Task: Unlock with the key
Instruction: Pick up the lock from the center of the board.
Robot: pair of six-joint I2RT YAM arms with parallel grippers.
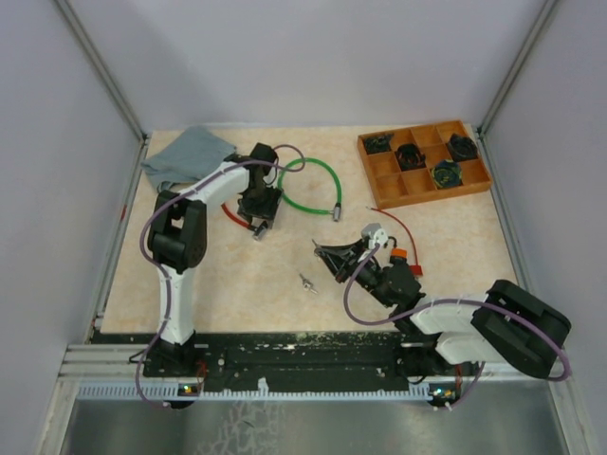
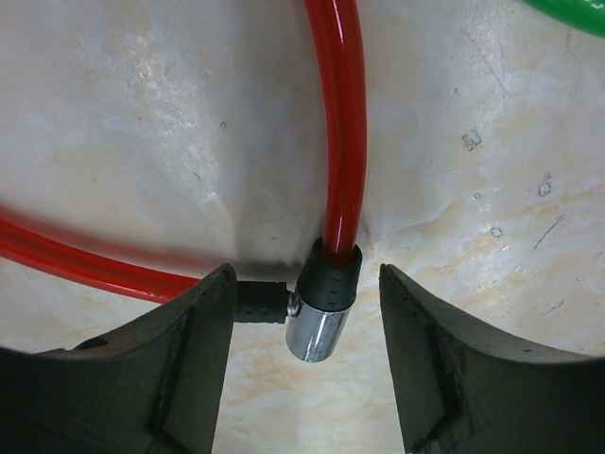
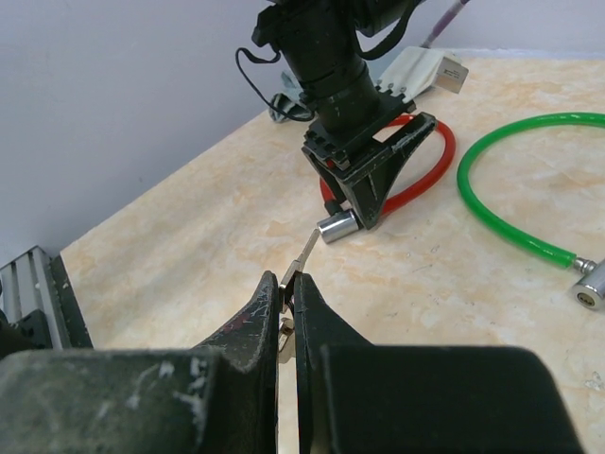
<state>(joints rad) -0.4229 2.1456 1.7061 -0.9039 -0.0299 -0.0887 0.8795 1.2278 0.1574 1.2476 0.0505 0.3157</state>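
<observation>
A red cable lock [image 2: 345,113] lies on the table, its chrome lock cylinder [image 2: 317,331] and black end sleeve sitting between the fingers of my left gripper [image 2: 307,284]. That gripper is open, with a gap on either side of the cylinder. From above, the left gripper [image 1: 258,220] stands over the lock at the table's left middle. My right gripper [image 3: 289,281] is shut on a small silver key [image 3: 307,251]. The key's blade points at the lock cylinder [image 3: 336,228] and stops a short way from it. In the top view the right gripper [image 1: 322,250] is near the table's centre.
A green cable lock [image 1: 318,185] curls just right of the left gripper. A wooden compartment tray [image 1: 432,197] stands at the back right and a grey cloth [image 1: 185,156] at the back left. A small metal piece [image 1: 305,282] lies below the right gripper.
</observation>
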